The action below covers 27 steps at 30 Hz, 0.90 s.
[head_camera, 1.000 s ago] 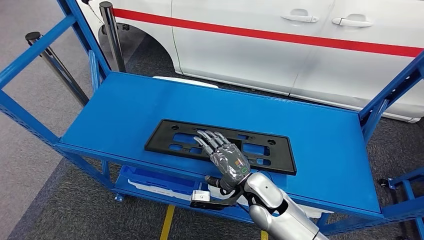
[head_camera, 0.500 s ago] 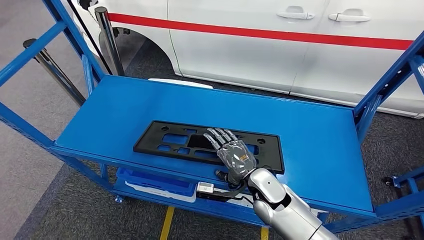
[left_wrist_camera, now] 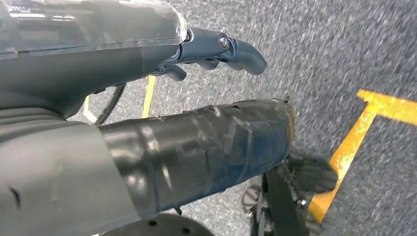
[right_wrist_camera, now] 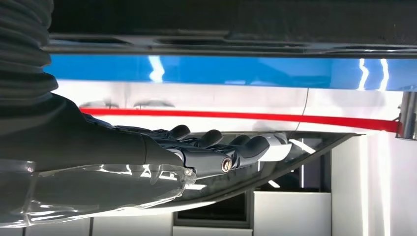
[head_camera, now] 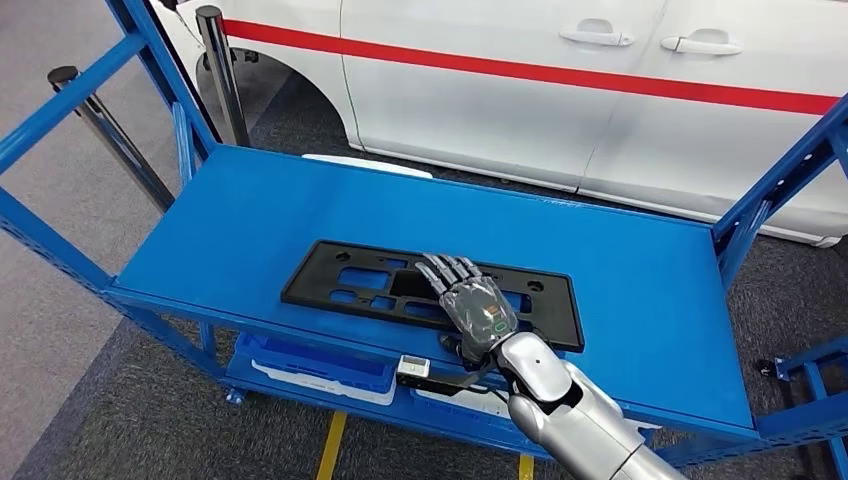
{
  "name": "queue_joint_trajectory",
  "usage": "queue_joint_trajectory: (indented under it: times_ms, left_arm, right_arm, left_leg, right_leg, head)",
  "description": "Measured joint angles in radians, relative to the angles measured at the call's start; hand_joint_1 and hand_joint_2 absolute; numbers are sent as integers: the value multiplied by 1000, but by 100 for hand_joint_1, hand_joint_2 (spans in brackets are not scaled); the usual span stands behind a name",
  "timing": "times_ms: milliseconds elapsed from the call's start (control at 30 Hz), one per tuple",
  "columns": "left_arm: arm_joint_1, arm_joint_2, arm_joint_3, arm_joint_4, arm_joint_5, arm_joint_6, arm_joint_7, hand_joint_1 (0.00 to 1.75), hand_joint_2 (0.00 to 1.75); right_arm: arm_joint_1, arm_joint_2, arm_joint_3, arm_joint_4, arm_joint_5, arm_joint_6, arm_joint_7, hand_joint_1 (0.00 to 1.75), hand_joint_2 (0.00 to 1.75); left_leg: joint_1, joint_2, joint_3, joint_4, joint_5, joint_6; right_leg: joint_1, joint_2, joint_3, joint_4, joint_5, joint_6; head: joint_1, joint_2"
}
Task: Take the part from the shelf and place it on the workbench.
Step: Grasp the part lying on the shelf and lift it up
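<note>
A flat black plastic part (head_camera: 350, 283) with several cut-outs lies near the front edge of the blue shelf (head_camera: 640, 290). My right hand (head_camera: 478, 311) hovers palm down above the part's right half, its fingers (head_camera: 447, 268) stretched out flat over it. The thumb sits low by the shelf's front edge, and I cannot tell whether it hooks under the part. In the right wrist view the dark fingers (right_wrist_camera: 216, 152) are clear of the part. My left hand (left_wrist_camera: 147, 64) hangs over the grey carpet with its fingers loosely extended, holding nothing.
A white car (head_camera: 600, 110) with a red stripe stands close behind the shelf. Blue uprights (head_camera: 770, 190) frame the shelf at both ends. A lower level carries a blue bin (head_camera: 320, 362). Two metal posts (head_camera: 222, 70) stand at the back left. Yellow floor lines (left_wrist_camera: 354, 142) cross the carpet.
The head camera swayed, shifting the whole picture. My right hand has moved farther over the part and a little to the right. The part stays on the shelf.
</note>
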Motion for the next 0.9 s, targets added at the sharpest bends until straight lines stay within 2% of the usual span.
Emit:
queue_joint_trajectory:
  times_ms: [33,67,100,133,200,233,267,300,367,400,467,500,533,567,600,633,667,700,767,800,900]
  left_arm:
    - [0,0,0,0,0,0,0,0,0]
    - [0,0,0,0,1,0,-1,0,0]
    - [0,0,0,0,2,0,-1,0,0]
    - [1,0,0,0,2,0,-1,0,0]
    - [2,-1,0,0,4,-1,-1,0,0]
    - [1,-1,0,0,6,-1,-2,0,0]
    - [0,-1,0,0,7,-1,-2,0,0]
    - [0,-1,0,0,8,-1,-2,0,0]
    - [-1,-1,0,0,10,-1,-2,0,0]
    - [0,-1,0,0,11,-1,-2,0,0]
    - [-1,-2,0,0,13,-1,-3,0,0]
    - [-1,-2,0,0,14,-1,-3,0,0]
    - [-1,-2,0,0,15,-1,-3,0,0]
    - [-1,-2,0,0,16,-1,-4,0,0]
    - [1,-2,0,0,16,-1,-4,0,0]
    - [3,-2,0,0,16,-1,-4,0,0]
    - [4,-1,0,0,17,-1,-5,0,0]
    - [4,-1,0,0,17,-1,-7,0,0]
    - [3,0,0,0,18,-1,-14,0,0]
    - [3,0,0,0,18,-1,-18,0,0]
    - [3,0,-1,0,18,-2,-28,0,0]
  right_arm:
    - [-2,0,1,6,0,6,1,0,175]
    - [-3,0,2,12,0,12,2,0,175]
    - [-3,0,3,18,-1,19,2,0,175]
    - [-5,0,5,23,-2,25,2,0,175]
    - [-13,0,7,29,-4,37,2,0,175]
    - [-19,0,9,32,-5,42,2,0,175]
    - [-25,0,11,34,-6,45,2,0,175]
    - [-29,0,12,37,-6,48,2,0,175]
    - [-35,0,15,41,-8,50,2,0,175]
    - [-38,1,16,42,-8,51,2,9,175]
    - [-44,2,19,45,-8,56,2,78,175]
    - [-45,2,21,48,-8,59,2,120,175]
    - [-46,3,22,51,-8,62,2,153,175]
    - [-47,3,24,53,-8,64,2,163,175]
    - [-47,3,26,57,-8,66,2,168,175]
    - [-47,3,28,59,-8,67,2,169,175]
    - [-47,3,31,61,-8,67,2,169,175]
    - [-48,3,32,63,-8,67,2,169,175]
    - [-51,3,35,65,-8,69,2,169,175]
    - [-53,2,36,65,-8,70,2,171,175]
    - [-56,2,40,65,-10,72,3,172,175]
  left_leg:
    - [0,0,-1,0,0,2]
    - [0,0,-1,1,0,3]
    - [0,0,-1,2,-1,2]
    - [0,-1,-1,4,-2,1]
    - [1,-2,0,11,-7,-4]
    - [0,-2,-2,17,-11,-9]
    - [-2,-3,-4,22,-14,-14]
    - [-3,-3,-6,25,-16,-19]
    - [-3,-3,-5,22,-15,-31]
    - [-1,-3,-5,26,-19,-36]
    - [2,-3,-26,75,-54,-46]
    - [3,-2,-51,129,-86,-50]
    - [3,-2,-83,198,-120,-53]
    - [3,-2,-113,262,-145,-56]
    - [4,-2,-132,301,-152,-57]
    - [4,-2,-133,302,-139,-57]
    - [5,-2,-113,260,-108,-56]
    - [6,-2,-79,187,-69,-54]
    - [3,-3,-19,62,-24,-48]
    - [1,-4,-6,32,-18,-44]
    - [-1,-5,-5,22,-16,-27]
  right_leg:
    - [-3,0,-32,67,-30,4]
    - [-6,0,-59,122,-48,7]
    - [-9,0,-73,147,-47,10]
    - [-12,-1,-69,135,-28,13]
    - [-18,-2,-14,14,42,14]
    - [-18,-2,16,-48,65,13]
    - [-16,-2,36,-92,78,10]
    - [-14,-1,45,-111,79,6]
    - [-10,1,46,-114,79,-4]
    - [-11,1,48,-118,81,-11]
    - [-16,-1,51,-126,87,-24]
    - [-17,-2,51,-128,88,-28]
    - [-16,-3,49,-128,89,-30]
    - [-15,-4,48,-127,89,-30]
    - [-15,-4,48,-127,89,-30]
    - [-14,-3,48,-126,88,-30]
    - [-14,-2,49,-126,88,-29]
    - [-14,-2,50,-124,87,-28]
    - [-11,-1,50,-121,85,-21]
    - [-10,-1,48,-120,85,-16]
    - [-9,0,48,-124,87,1]
  head:
    - [0,0]
    - [0,0]
    - [0,0]
    - [0,0]
    - [0,0]
    - [0,0]
    - [0,0]
    - [0,0]
    - [0,0]
    - [0,0]
    - [-1,0]
    - [-1,0]
    - [-1,0]
    - [-1,0]
    - [-1,0]
    - [-1,0]
    - [-1,0]
    - [-1,0]
    - [-1,0]
    - [-1,0]
    - [-1,0]
